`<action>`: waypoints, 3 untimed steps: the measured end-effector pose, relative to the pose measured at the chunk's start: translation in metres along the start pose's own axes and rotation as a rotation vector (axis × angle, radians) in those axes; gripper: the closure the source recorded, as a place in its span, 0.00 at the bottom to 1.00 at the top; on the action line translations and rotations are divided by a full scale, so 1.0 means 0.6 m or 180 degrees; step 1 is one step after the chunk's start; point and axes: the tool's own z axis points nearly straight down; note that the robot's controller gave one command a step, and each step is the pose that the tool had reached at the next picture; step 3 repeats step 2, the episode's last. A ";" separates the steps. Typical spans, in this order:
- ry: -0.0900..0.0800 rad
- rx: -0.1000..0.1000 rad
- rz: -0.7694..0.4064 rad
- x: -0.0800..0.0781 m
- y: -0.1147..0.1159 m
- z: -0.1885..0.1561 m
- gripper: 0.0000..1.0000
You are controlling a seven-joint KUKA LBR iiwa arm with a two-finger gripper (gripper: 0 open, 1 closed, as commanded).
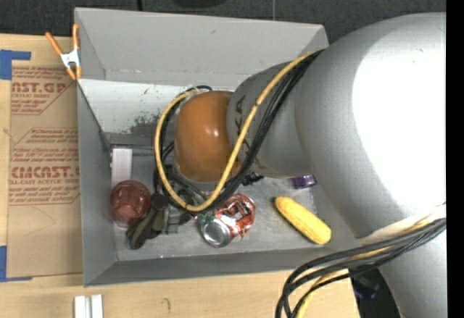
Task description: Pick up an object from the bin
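Pick not done as far as I can see: the tool (147,227) sits low at the floor of the bin (94,186) in the near-left corner, just beside the dark-red round object (130,201), with the crushed can (229,218) to its right. I can't tell if it's apart, together or clamped on anything. Room is tight there, with the left and near walls both close and the arm (377,128) crowding the middle; the yellow corn cob (302,219) lies on more open floor, near right.
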 end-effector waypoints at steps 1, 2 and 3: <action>0.0000 0.0000 0.0001 0.000 0.000 0.000 1.00; -0.0006 0.0000 0.0017 -0.009 0.022 -0.257 1.00; -0.0006 0.0000 0.0017 -0.009 0.022 -0.257 1.00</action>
